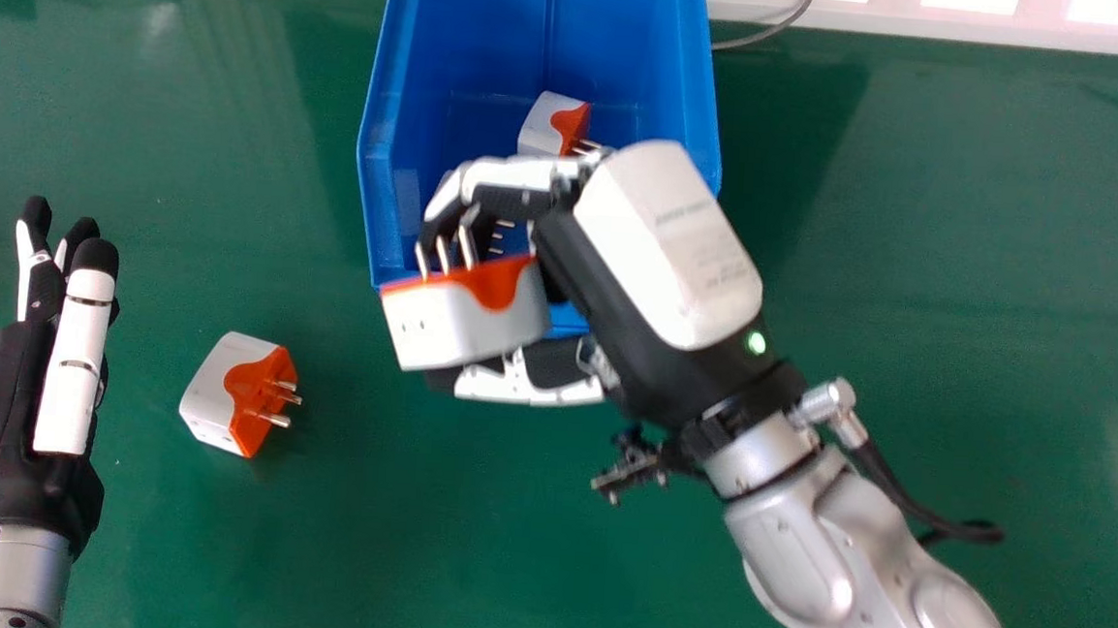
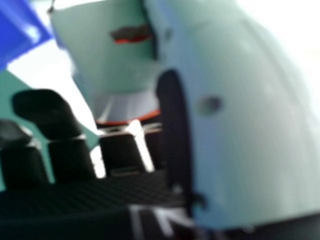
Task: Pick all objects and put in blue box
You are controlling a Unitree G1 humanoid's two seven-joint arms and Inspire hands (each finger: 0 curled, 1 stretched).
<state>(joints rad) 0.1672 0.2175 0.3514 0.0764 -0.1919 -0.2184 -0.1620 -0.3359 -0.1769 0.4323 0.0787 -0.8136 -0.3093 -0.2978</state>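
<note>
White plug adapter (image 1: 466, 318), orange-edged, apparently three-pronged, in the right hand (image 1: 521, 172).

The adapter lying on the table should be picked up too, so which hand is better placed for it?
Probably the left hand: it is empty, its fingers straight, and the adapter lies nearby. The right hand holds another adapter by the blue box.

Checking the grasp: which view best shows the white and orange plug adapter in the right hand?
The head view: the adapter shows its body, orange band and prongs. The right hand view shows its body partly hidden by the thumb.
</note>
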